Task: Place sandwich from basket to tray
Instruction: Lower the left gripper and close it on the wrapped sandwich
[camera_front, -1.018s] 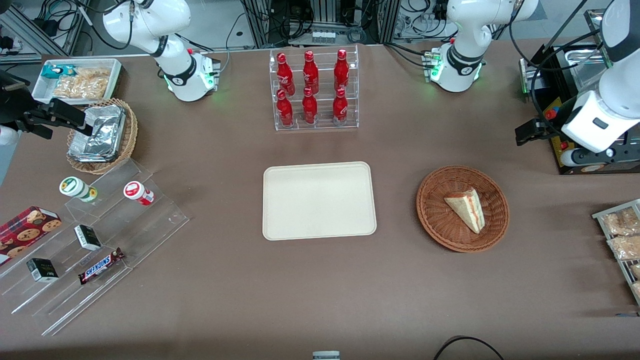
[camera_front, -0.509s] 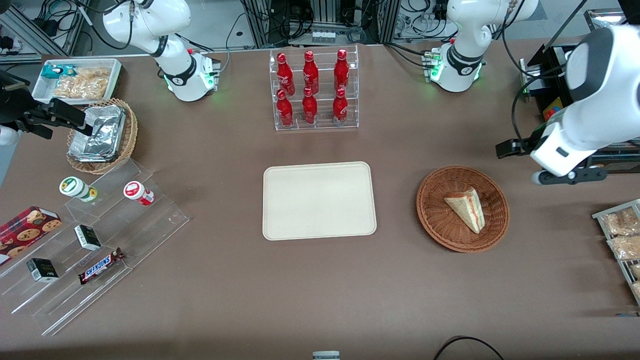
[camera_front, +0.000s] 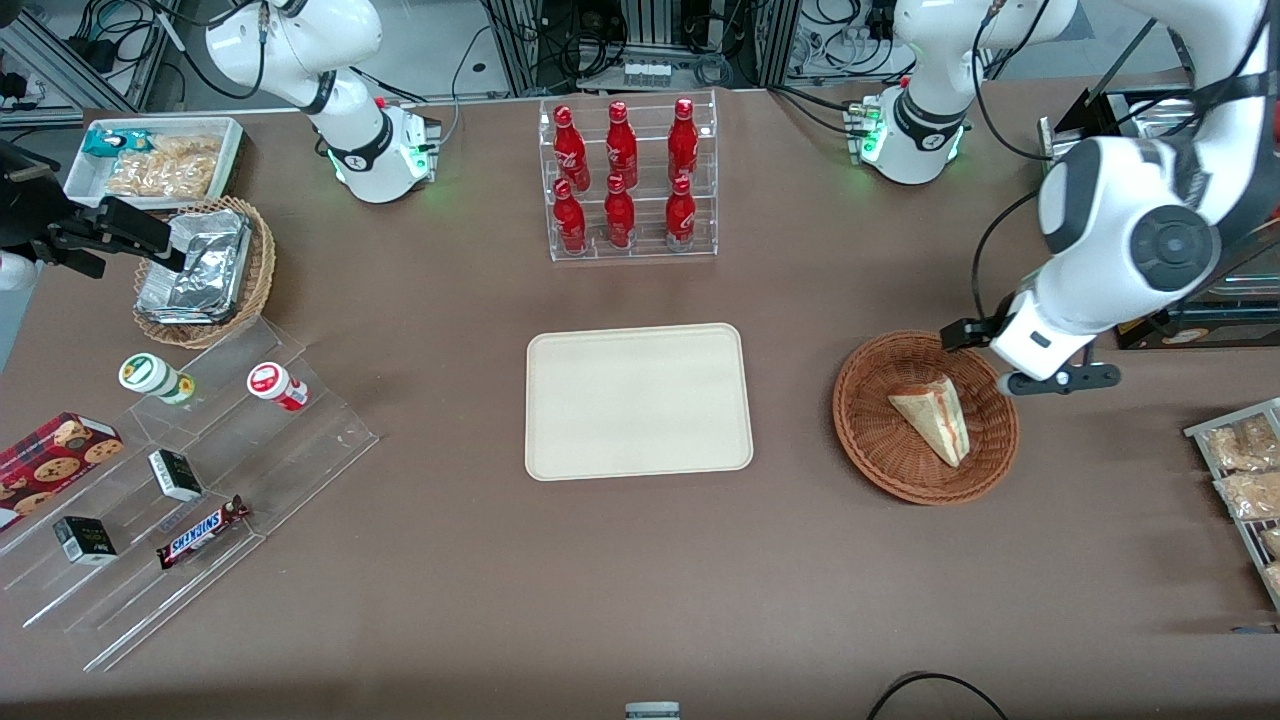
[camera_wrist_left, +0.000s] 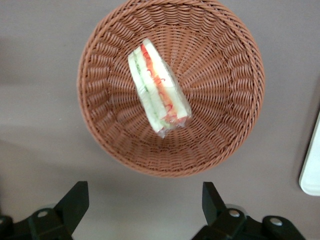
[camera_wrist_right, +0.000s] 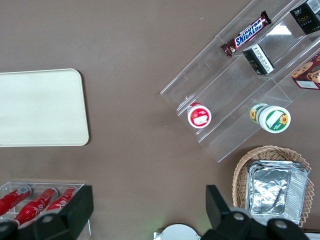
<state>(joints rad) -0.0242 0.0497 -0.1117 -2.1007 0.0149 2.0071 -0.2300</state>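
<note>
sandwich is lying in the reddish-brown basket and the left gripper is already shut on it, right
Not quite. The sandwich does lie in the reddish-brown basket, but the left gripper is not shut on it. The left wrist view shows its fingers spread wide and apart from the sandwich, holding nothing. In the front view the gripper hangs above the basket's rim.

Robotics lab bench: bolted-down Franka arm bases (camera_front: 375, 160), cable clutter and aluminium framing (camera_front: 650, 40) at the table (camera_front: 640, 580) edge, staged shop goods on acrylic display risers (camera_front: 190, 490).
</note>
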